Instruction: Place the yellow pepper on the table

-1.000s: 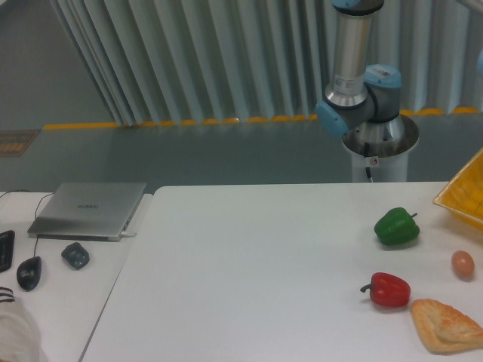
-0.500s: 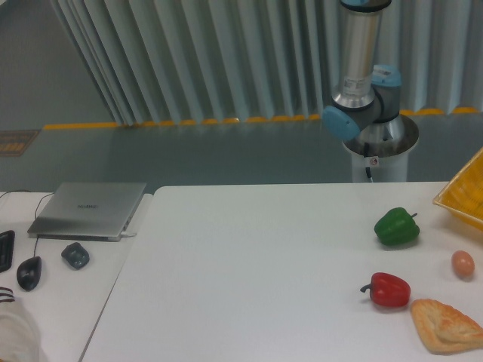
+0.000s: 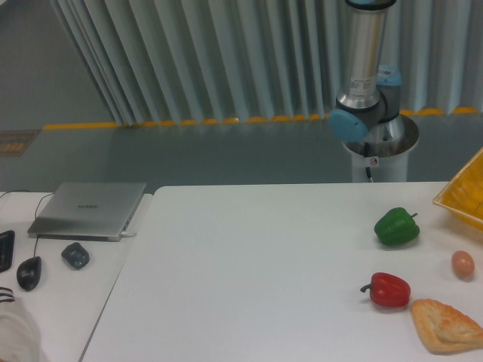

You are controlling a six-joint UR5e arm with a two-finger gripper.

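Only the arm's base and lower column (image 3: pixel 366 68) show behind the table (image 3: pixel 249 271); the gripper lies outside the view, so its state cannot be told; the yellow pepper cannot be seen either. Right of centre sit a green pepper (image 3: pixel 396 227), a red pepper (image 3: pixel 389 289), an egg (image 3: pixel 463 263) and a pastry (image 3: pixel 445 326); a yellow basket (image 3: pixel 464 194) cuts the right edge.

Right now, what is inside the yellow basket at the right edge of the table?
Only a corner of the yellow basket shows, cut by the picture's right edge. Its visible lattice part holds nothing I can make out; the rest is out of view. No yellow pepper is visible anywhere.
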